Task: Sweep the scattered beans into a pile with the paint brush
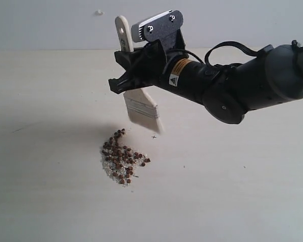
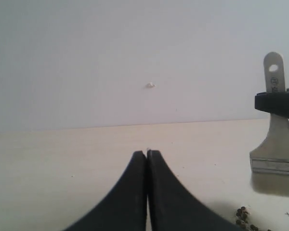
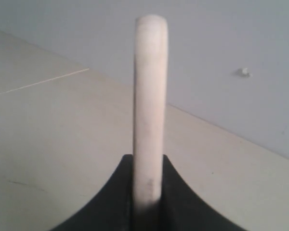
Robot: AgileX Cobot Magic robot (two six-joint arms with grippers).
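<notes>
1. My right claw (image 1: 125,70) reaches in from 3 o'clock of the exterior view, on a black arm above a pale desk (image 1: 50,191).
2. This claw is narrowed onto the paint brush (image 1: 140,103) and grips its cream wooden handle. The right wrist view shows the handle (image 3: 149,96) standing edge-on between the two black jaws of the claw (image 3: 147,163).
3. The handle end with its hang hole sticks out at 12 o'clock of the claw. The silver ferrule and white bristles hang at 5 o'clock of it, tilted.
4. The bristle edge is blurred, but it hangs clear above the desk.
5. The beans (image 1: 122,156) lie on the desk in one loose heap, reddish-brown and mixed with whitish grains. The heap sits at 6 o'clock of my right claw and at 7 o'clock of the bristle tips, near them.
6. My left claw (image 2: 147,153) has its jaws pressed together with nothing between them.
7. The left wrist view also catches the brush (image 2: 277,144) and a few beans (image 2: 243,219), both apart from that claw.
</notes>
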